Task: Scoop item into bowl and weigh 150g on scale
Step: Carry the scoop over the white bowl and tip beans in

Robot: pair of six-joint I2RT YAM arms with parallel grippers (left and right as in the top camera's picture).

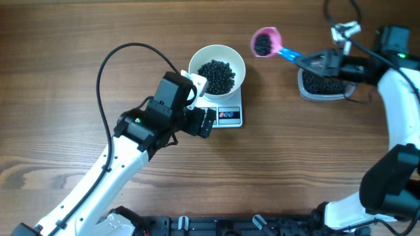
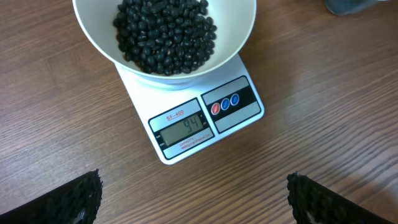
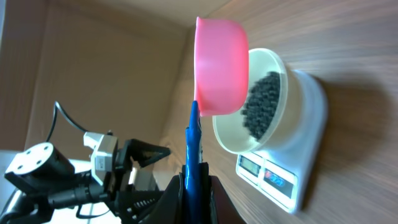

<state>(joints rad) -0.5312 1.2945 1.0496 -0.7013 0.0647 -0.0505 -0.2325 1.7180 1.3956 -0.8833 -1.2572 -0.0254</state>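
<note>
A round plain white bowl (image 1: 216, 65) sits on a small white rectangular digital scale (image 1: 230, 117) near the middle of the wooden bench (image 1: 79, 39), with the scale's display edge facing roughly 5 o'clock. The bowl holds a dark heap of tiny round black beads (image 1: 216, 75). In the left wrist view the display appears to read 94, short of the target. The right fingers (image 3: 217, 204) are closed on the blue handle of a pink plastic scoop (image 1: 264, 43). The scoop is loaded with more beads and hangs in the air at about 2 o'clock from the bowl, between the bowl and the clear rectangular plastic tub (image 1: 321, 86) of beads, which lies out toward 3 o'clock. The left fingers (image 2: 74, 199) stand wide apart and hold nothing, at about 7 o'clock from the scale and aimed at it. The step in hand looks like carrying another scoopful across. The next move calls for bringing the scoop over the bowl's rim and tipping it slowly, since a full dump may overshoot and beads could spill past the rim.
</note>
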